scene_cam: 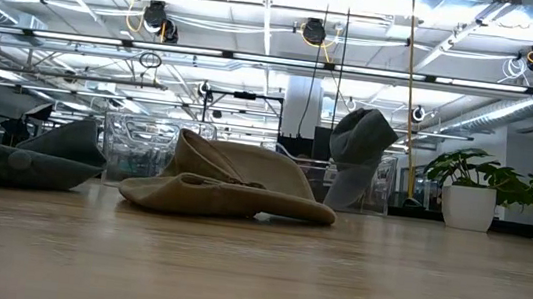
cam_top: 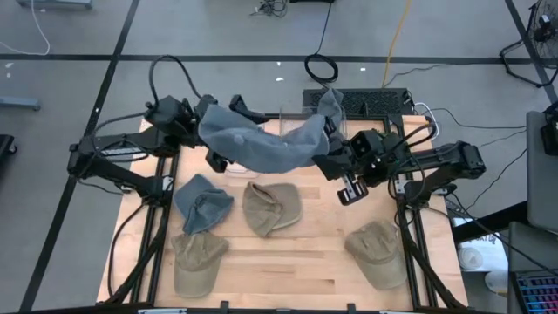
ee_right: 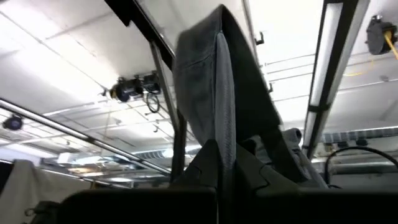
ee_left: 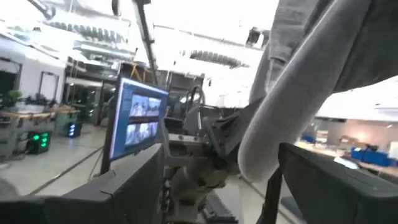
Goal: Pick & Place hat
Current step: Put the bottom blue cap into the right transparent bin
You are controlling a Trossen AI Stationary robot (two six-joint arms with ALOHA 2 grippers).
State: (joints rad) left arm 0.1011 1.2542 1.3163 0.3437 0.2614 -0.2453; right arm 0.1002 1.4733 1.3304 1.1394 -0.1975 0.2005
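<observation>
A grey hat [cam_top: 261,144] hangs in the air over the far half of the table, stretched between both arms. In the low view another grey hat [scene_cam: 360,145] shows behind a tan hat. My right gripper [cam_top: 334,144] points up at the hat's right end and is shut on it; one end of the hat [cam_top: 330,106] stands above the fingers. My left gripper [cam_top: 218,139] is at the hat's left end, open, with one finger on each side of the cloth, and the hat [ee_left: 292,106] passes between them. My left gripper is open, and the hat's left end [cam_top: 222,131] lies draped over it and between its spread fingers [ee_left: 137,186]. The cloth hides where it rests. My right gripper [ee_right: 217,152] pinches a folded edge of the hat [ee_right: 214,106] between its two fingers, which point upward. The cloth stands up above them, and the hat is lifted clear of the table.
Several other hats lie on the table's near half: a blue-grey one [cam_top: 202,202], a tan one [cam_top: 272,207], an olive one [cam_top: 196,262] and a tan one [cam_top: 379,253]. A clear plastic container [scene_cam: 141,145] stands toward the far side, under the lifted hat.
</observation>
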